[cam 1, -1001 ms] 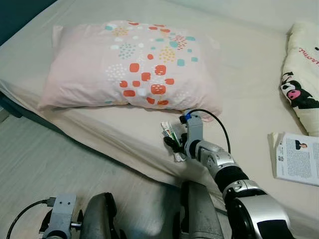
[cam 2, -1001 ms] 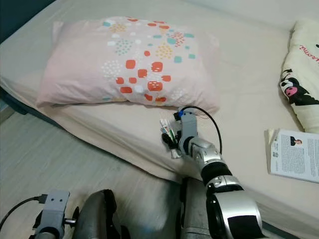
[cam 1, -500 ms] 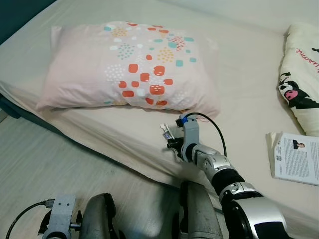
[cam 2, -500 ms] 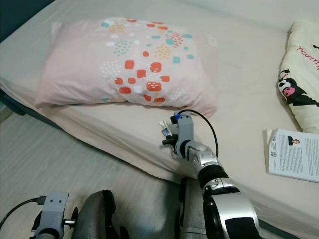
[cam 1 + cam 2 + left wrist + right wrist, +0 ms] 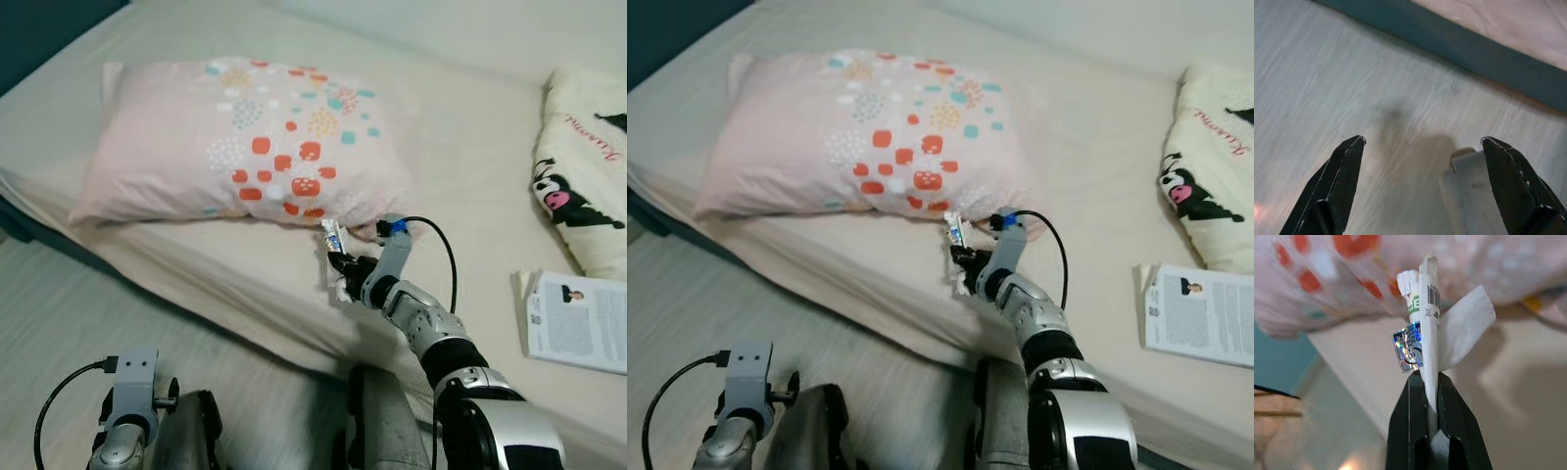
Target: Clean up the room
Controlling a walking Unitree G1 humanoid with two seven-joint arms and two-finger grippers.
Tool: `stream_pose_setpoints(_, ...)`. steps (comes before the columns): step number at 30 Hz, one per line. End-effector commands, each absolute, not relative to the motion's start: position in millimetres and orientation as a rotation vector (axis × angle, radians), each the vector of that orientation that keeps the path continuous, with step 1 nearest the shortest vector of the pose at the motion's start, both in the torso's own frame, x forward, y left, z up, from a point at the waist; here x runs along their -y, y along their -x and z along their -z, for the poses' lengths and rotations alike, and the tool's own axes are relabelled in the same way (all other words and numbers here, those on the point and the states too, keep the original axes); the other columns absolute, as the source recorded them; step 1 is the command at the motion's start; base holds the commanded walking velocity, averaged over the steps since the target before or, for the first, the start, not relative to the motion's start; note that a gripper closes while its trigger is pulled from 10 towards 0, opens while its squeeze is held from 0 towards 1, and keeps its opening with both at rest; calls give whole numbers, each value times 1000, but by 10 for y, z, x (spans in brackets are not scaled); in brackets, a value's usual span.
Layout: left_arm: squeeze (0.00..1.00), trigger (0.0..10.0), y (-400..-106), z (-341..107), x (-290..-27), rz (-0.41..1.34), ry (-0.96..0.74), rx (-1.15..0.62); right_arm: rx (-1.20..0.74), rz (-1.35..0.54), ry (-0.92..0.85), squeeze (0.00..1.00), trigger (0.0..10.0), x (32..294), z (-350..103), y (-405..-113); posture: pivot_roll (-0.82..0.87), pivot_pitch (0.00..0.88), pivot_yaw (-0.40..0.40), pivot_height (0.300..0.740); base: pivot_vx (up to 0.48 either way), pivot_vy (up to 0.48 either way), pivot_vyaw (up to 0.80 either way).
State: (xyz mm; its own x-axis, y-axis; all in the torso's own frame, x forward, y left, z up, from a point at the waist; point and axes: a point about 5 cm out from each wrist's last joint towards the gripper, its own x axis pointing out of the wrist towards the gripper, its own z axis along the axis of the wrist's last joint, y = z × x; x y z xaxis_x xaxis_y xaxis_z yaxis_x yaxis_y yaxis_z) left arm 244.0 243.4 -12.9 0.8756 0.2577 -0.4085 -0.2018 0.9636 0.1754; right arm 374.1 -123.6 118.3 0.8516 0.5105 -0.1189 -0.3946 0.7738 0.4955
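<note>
Right tool (image 5: 340, 266) is clamped on a small wrapper (image 5: 334, 238), a crumpled white packet with a barcode, green print and a shiny sticker, and it has lifted that scrap clear of the bed (image 5: 470, 147) since a second ago, when packet and fingers lay low against the sheet near the mattress edge. Now the litter stands above the tool, up against the near edge of the patterned pillow (image 5: 245, 137), which lies just beyond and to the left of the tool. I judge this to mean the pick has succeeded and the piece of rubbish is ready to be carried off, though no bin is in sight. Well to the right of the tool lie a cartoon-printed blanket (image 5: 578, 176) and, nearer, a leaflet (image 5: 578, 318), likely next for tidying. As to pose, the right arm reaches forward from the shoulder over the bed's edge, wrist bent upward so the fingers point toward the pillow, its cable looping behind. Left tool (image 5: 1420, 188) hangs idle low over the pale wooden floor (image 5: 1327, 73), fingers spread wide apart and holding nothing.
</note>
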Motion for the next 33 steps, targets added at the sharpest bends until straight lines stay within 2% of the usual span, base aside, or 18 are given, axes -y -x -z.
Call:
stream_pose_setpoints(1, 0, 10000, -2432, 172, -2463, -269, -110, -488, -235, -502, -532, 0, 0, 1300, -1138, -3688, -21, 134, -61, 568, 0, 0, 0)
stream_pose_setpoints(2, 0, 10000, -2524, 130, -2461, -278, -110, -489, -220, -519, -556, 0, 0, 1334, -1109, -3646, -28, 79, -61, 573, -480, 0, 0)
stream_pose_setpoints(7, 0, 10000, -2589, 95, -2462, -286, -118, -487, -219, -532, -555, 0, 0, 1362, -1052, -3590, -29, 62, -61, 578, -480, 0, 0)
stream_pose_setpoints(9, 0, 10000, -2637, 63, -2473, -296, -130, -478, -248, -523, -553, 0, 0, 1435, -898, -3491, -21, 25, -62, 588, 0, 0, 0)
stream_pose_setpoints(11, 0, 10000, -2581, 110, -2507, -309, -136, -499, -293, -499, -535, 0, 0, 1505, -743, -3412, -17, 0, -63, 598, 0, 0, 0)
stream_pose_setpoints(18, 0, 10000, -2458, 223, -2560, -334, -131, -576, -364, -443, -487, 0, 0, 1616, -549, -3312, -17, 0, -65, 617, 0, 0, 0)
stream_pose_setpoints(19, 0, 10000, -2333, 330, -2588, -358, -111, -647, -422, -376, -465, 0, 0, 1739, -398, -3222, -18, 0, -61, 627, 0, 0, 0)
stream_pose_setpoints(24, 0, 10000, -2208, 427, -2597, -380, -82, -711, -462, -330, -466, 0, 0, 1824, -291, -3140, -23, 0, -55, 637, 0, 0, 0)
stream_pose_setpoints(26, 0, 10000, -1930, 614, -2585, -416, -39, -830, -536, -259, -484, 0, 0, 1917, -79, -2954, -34, 0, -43, 646, 0, 0, 0)
stream_pose_setpoints(27, 0, 10000, -1930, 614, -2585, -416, -39, -830, -536, -259, -484, 0, 0, 1917, -79, -2954, -34, 0, -43, 646, 0, 0, 0)
stream_pose_setpoints(29, 0, 10000, -1700, 744, -2567, -429, -31, -925, -592, -176, -508, 0, 0, 2008, 91, -2783, -33, 0, -42, 656, -240, 0, 0)
stream_pose_setpoints(33, 0, 10000, -1581, 800, -2556, -426, -35, -959, -635, -107, -525, 0, 0, 2094, 214, -2637, -31, 0, -47, 666, -240, 0, 0)
